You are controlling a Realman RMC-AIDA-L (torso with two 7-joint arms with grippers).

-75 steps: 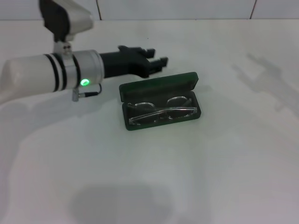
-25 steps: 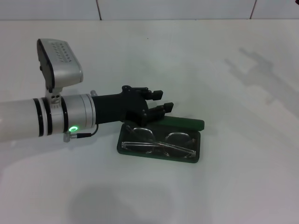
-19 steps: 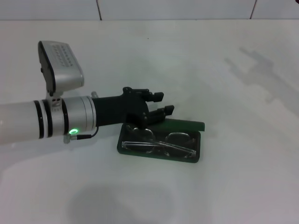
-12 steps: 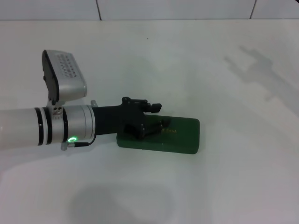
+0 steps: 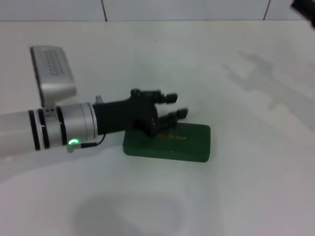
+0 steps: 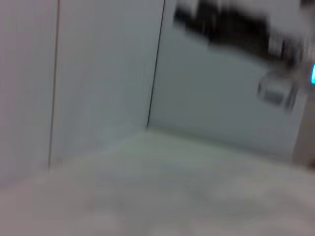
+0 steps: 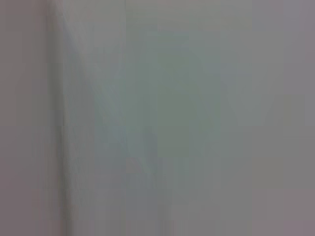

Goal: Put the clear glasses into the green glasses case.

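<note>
The green glasses case [image 5: 167, 144] is seen lying flat on the white counter [image 5: 236, 187], its lid down and the small gold lettering [image 5: 175, 137] facing up. The clear glasses are not seen anywhere on the counter; they are judged to be shut inside the case, though this cannot be confirmed while the lid is down.

The left gripper [image 5: 173, 106] is held just above the rear left part of the lid, reaching in from the robot's left. Its jaws are seen parted with nothing between them, and whether the lower finger touches the lid cannot be told. The right gripper is not identified in any view; only a dark shape [image 5: 305, 9] is caught at the far right corner of the head view.

The task is judged to be nearly or wholly done. Trouble could still be caused if the lid is not fully latched: the case might spring open once the pressure is taken off. If a finger is dragged across the lid as the arm is drawn back, the case could be pushed along the smooth counter or the lid lifted.

The case and gripper are shown only by the head view. The left wrist view gives a blurred wall corner and dark shapes at its upper edge, and nothing of the case. The right wrist view gives only a pale blank surface.
</note>
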